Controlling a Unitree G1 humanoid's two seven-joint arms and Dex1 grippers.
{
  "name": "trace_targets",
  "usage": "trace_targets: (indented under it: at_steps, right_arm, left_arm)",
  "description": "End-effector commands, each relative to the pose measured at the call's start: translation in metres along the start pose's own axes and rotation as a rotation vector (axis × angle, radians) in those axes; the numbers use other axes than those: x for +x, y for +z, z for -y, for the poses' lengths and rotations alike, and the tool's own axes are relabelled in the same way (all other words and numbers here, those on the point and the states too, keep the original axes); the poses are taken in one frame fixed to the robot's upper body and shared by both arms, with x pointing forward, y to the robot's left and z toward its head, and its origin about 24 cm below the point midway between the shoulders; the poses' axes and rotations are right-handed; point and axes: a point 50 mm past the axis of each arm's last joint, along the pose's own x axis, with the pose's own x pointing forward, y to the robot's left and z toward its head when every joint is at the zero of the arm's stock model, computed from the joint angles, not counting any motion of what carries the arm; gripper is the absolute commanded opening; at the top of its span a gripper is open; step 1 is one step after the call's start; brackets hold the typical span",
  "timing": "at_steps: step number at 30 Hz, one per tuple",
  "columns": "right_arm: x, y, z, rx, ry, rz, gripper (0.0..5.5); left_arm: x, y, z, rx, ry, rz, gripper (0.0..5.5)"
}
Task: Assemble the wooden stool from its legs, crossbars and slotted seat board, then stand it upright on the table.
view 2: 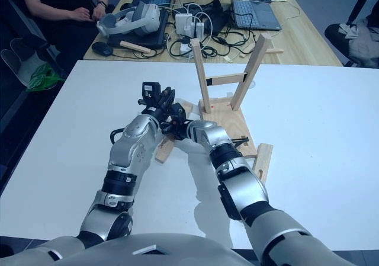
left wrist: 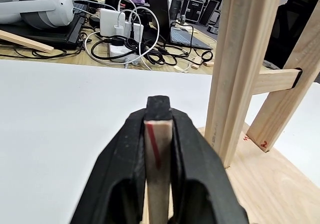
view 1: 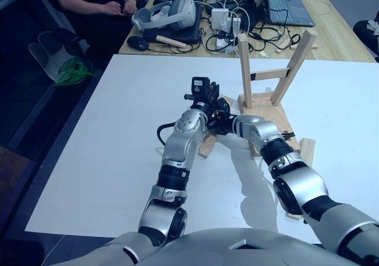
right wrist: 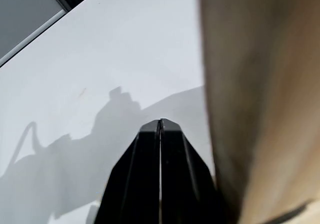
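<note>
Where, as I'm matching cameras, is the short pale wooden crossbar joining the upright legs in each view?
Left eye view: short pale wooden crossbar, upper right.
Right eye view: crossbar above centre, slightly right.
Left wrist view: crossbar joined to near upright wooden leg.
Right wrist view: cannot tell.
Shared landmark: white tabletop.

Left hand (left wrist: 159, 121), right hand (right wrist: 160, 129) both closed

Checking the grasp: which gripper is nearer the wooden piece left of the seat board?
Left. The left gripper is clamped on the wooden piece; the right gripper sits shut close beside it.
</note>
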Motion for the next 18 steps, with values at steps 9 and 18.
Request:
trace_targets:
  at_steps: [9, 18]
  right_arm:
    - [-0.007, 0.003, 0.011, -0.004, 0.001, 0.009, 0.00]
    - [-0.089, -0.013, -0.017, -0.216, 0.199, -0.009, 0.00]
  left_arm:
    - [-0.006, -0.019, 0.004, 0.020, -0.014, -0.102, 0.42]
    - [-0.009, -0.020, -0.003, 0.039, 0.017, -0.083, 0.42]
